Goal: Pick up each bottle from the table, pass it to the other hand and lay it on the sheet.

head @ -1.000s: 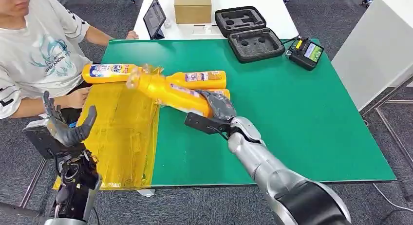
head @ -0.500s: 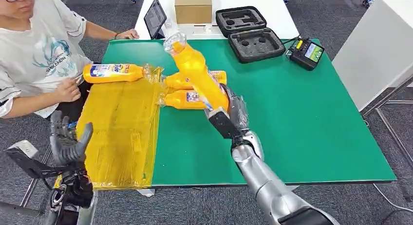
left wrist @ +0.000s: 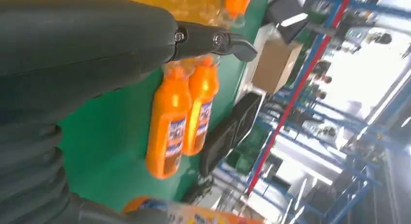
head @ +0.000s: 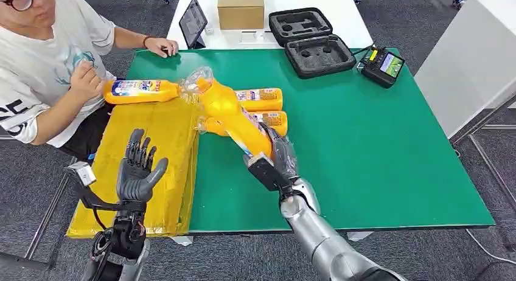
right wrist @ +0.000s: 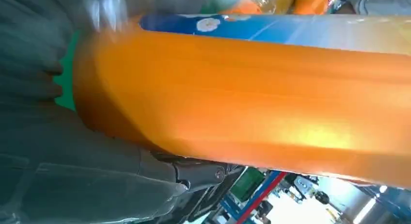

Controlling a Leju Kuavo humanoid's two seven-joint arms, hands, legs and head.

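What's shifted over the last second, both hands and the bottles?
The right hand, gripping the orange plastic bottle by its base, swung it up off the green table, then tipped it back towards the yellow sheet. The left hand dipped and moved in over the sheet, fingers apart. Unchanged: one labelled bottle lies at the sheet's far edge and two bottles lie on the table.

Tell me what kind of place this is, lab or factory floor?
Most likely a robotics lab or test workshop, not a production line. A green-topped table holds an open foam-lined equipment case and a handheld controller; a person sits alongside, and blue metal racking shows behind.
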